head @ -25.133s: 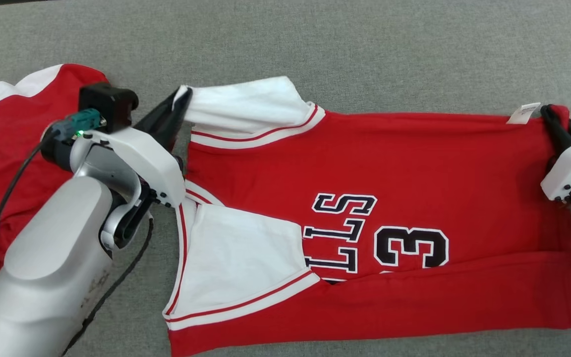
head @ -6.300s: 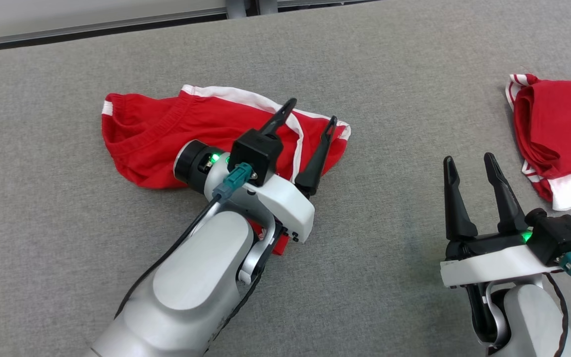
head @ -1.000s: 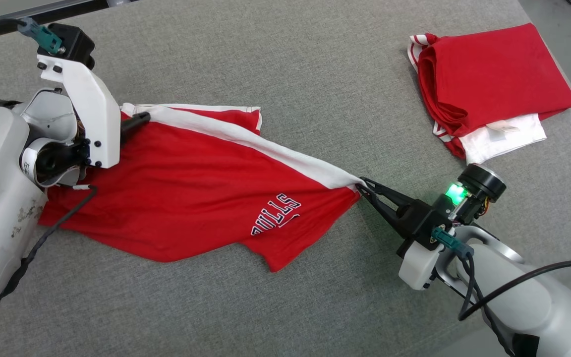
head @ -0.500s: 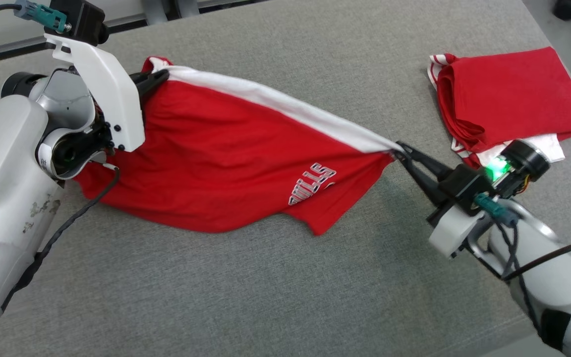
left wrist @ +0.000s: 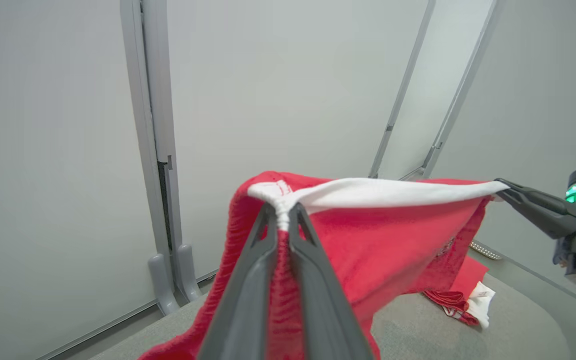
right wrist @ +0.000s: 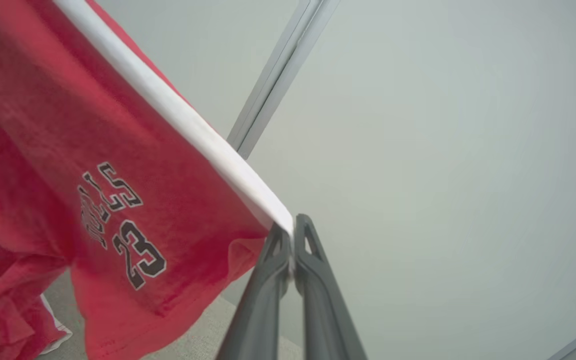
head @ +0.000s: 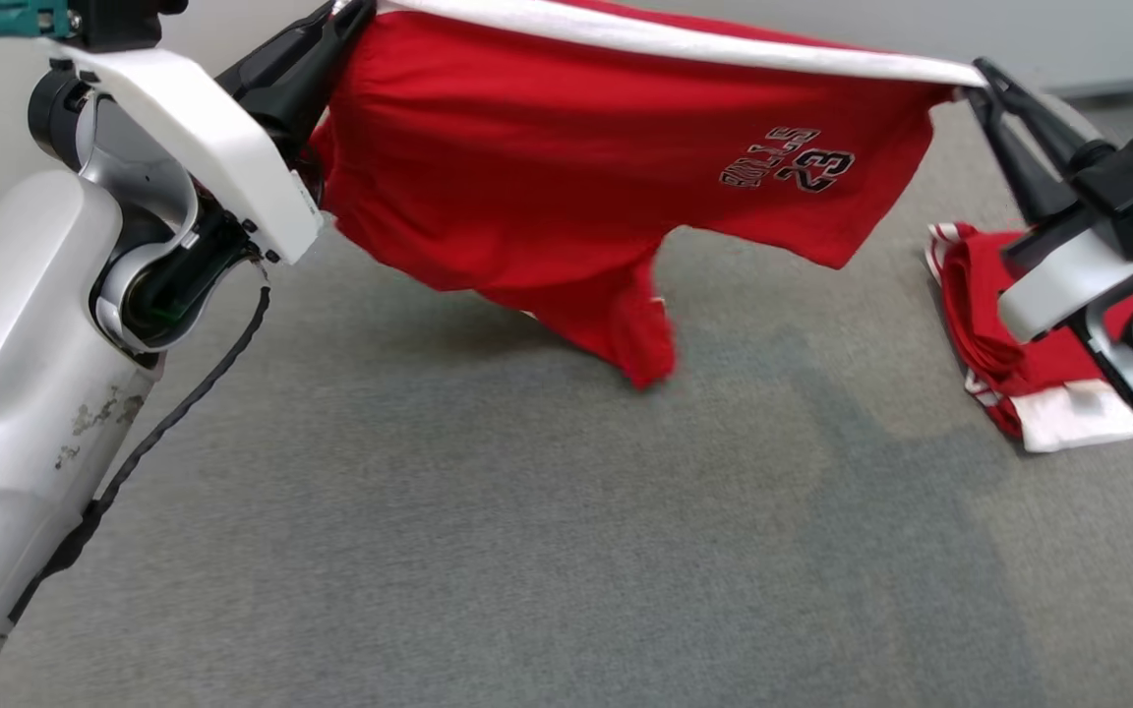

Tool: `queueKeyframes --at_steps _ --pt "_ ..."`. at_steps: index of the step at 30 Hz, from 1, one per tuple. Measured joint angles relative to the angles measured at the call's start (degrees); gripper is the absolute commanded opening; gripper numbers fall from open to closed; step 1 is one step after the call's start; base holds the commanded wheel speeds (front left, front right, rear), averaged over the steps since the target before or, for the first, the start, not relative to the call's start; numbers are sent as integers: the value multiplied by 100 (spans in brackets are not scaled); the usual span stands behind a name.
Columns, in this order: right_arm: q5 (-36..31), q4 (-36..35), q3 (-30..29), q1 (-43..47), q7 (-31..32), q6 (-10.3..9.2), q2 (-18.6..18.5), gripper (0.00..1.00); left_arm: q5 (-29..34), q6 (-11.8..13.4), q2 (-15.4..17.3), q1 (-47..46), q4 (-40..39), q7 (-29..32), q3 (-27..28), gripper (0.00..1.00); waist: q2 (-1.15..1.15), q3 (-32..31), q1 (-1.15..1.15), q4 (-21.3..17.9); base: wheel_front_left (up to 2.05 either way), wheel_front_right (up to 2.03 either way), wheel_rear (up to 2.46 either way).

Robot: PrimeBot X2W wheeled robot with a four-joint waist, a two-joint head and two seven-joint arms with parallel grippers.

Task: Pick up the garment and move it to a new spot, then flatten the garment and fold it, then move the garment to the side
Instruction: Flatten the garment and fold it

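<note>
The garment (head: 576,147) is red with a white band along its upper edge and a "23" print. It hangs stretched in the air between my two grippers, and its lowest corner dangles just above the grey table (head: 527,541). My left gripper (head: 355,12) is shut on the bunched left end of the band, seen close in the left wrist view (left wrist: 282,210). At the right end of the band my right gripper (head: 980,74) is shut too, its fingers pinching the white edge in the right wrist view (right wrist: 292,225).
A folded red and white garment (head: 994,324) lies on the table at the right, partly behind my right forearm. Pale wall panels with grey frames (left wrist: 158,150) stand behind the table. Bare grey table surface spreads below the hanging cloth.
Both arms have risen and lifted the garment off the table, where it lay stretched a second ago; it now hangs in the air. The head view has tilted upward as well.
</note>
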Motion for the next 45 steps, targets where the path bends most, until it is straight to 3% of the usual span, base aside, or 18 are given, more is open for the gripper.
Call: queueKeyframes --at_steps 4,10,18,27,31,36,39,45 --pt "-104 -200 -209 1 59 0 -134 0 45 3 32 220 -216 -535 85 0 0 -386 0 259 0 0 0" --pt "-187 -860 -494 426 314 1 -381 0 90 236 170 629 -820 -925 202 0 0 -786 0 490 0 0 0" --pt "-188 -2193 -1006 1198 957 1 -679 0 -15 750 624 1258 -2079 -904 361 0 0 -1076 0 666 0 0 0" --pt "3 -2986 -1049 1380 1511 1 -928 0 -75 1056 904 1382 -2691 -636 432 0 0 -881 0 706 0 0 0" --pt "119 -2977 -744 647 1690 1 -1080 0 -90 1049 862 924 -2457 -477 498 0 0 -534 0 685 0 0 0" --pt "219 -2395 -240 -1073 1746 1 -1043 0 280 802 732 -286 -1661 -421 593 0 0 148 0 627 0 0 0" --pt "146 -1723 164 -2139 1613 2 -759 0 513 647 604 -1036 -917 -502 658 0 0 605 0 556 0 0 0" --pt "-498 -289 299 -3886 879 2 -57 0 1106 443 308 -2570 530 -1088 761 0 0 1448 0 329 0 0 0"
